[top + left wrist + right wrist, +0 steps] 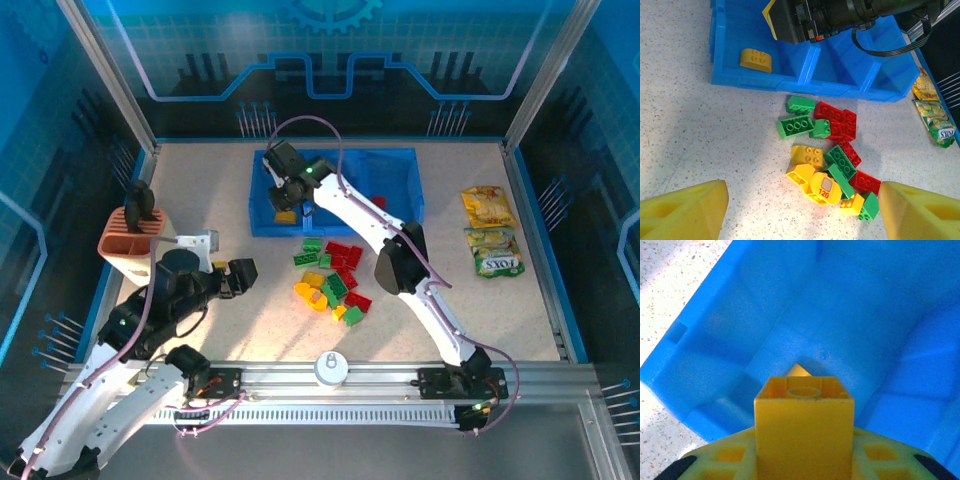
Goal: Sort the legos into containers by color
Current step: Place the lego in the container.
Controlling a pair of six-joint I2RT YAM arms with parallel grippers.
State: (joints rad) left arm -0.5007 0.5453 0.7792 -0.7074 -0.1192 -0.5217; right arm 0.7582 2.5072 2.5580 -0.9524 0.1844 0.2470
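1. My left arm lies low over the near left of the counter (200,190). Its elbow is folded and its wrist is turned right, toward the loose bricks.
2. My left tool (243,274) hangs above the counter, its two yellow fingers (685,210) spread wide with nothing between them.
3. Just beyond it, mid-counter, lies the pile of legos (827,150). I count four yellow, about five red and about six green. They overlap, so I am not sure of the red and green counts.
4. My right arm stretches from its base at the near right, diagonally above the pile, toward the far left. Its wrist bends down over the tray (760,82).
5. There is one blue tray, with three compartments side by side, just behind the pile.
6. My right tool (284,203) hangs over the left compartment, clamped on one yellow brick (804,425) held clear of the floor.
7. One other yellow piece, the lying brick (756,60), rests on that same compartment's floor near the front wall.
8. Out to the sides, one salmon holder (130,245) stands at the left edge and two snack packets (485,206) lie at the right, well apart from the pile.
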